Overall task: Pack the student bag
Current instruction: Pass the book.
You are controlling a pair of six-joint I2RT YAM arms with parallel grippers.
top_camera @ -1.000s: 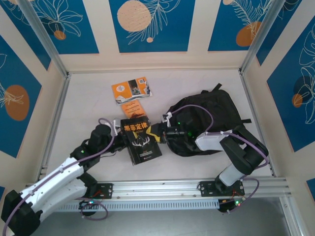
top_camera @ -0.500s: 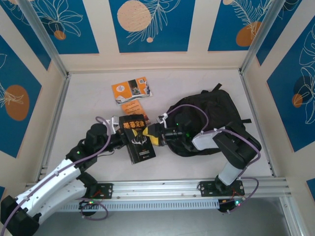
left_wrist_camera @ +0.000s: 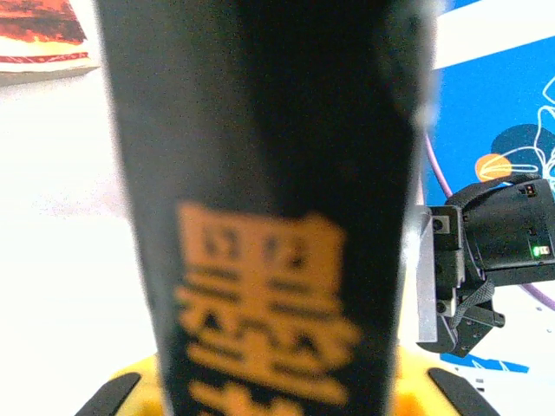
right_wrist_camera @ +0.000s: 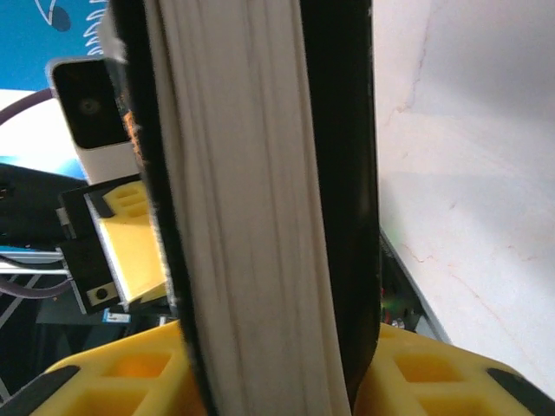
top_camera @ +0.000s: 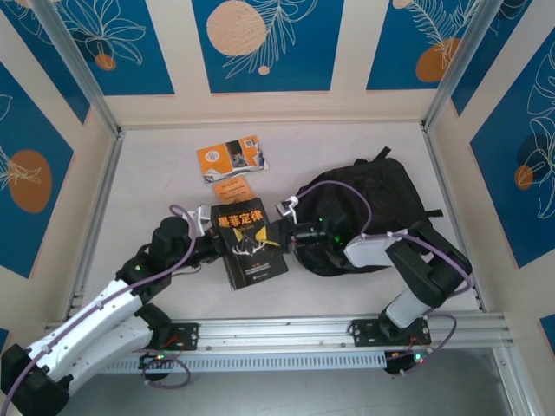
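Both sets of fingers are pinching the black book [top_camera: 250, 244]. The left fingers [top_camera: 212, 243] hold its left edge, the spine with the orange letters. The right fingers [top_camera: 278, 238] hold the other edge (white pages show there, squeezed between yellow pads). The book sits between the two arms with its cover up. The student bag [top_camera: 390, 195] lies on the white worktop [top_camera: 156, 173] to the right, partly under the right arm. An orange booklet [top_camera: 231, 159] and a smaller orange booklet [top_camera: 234, 189] lie farther back.
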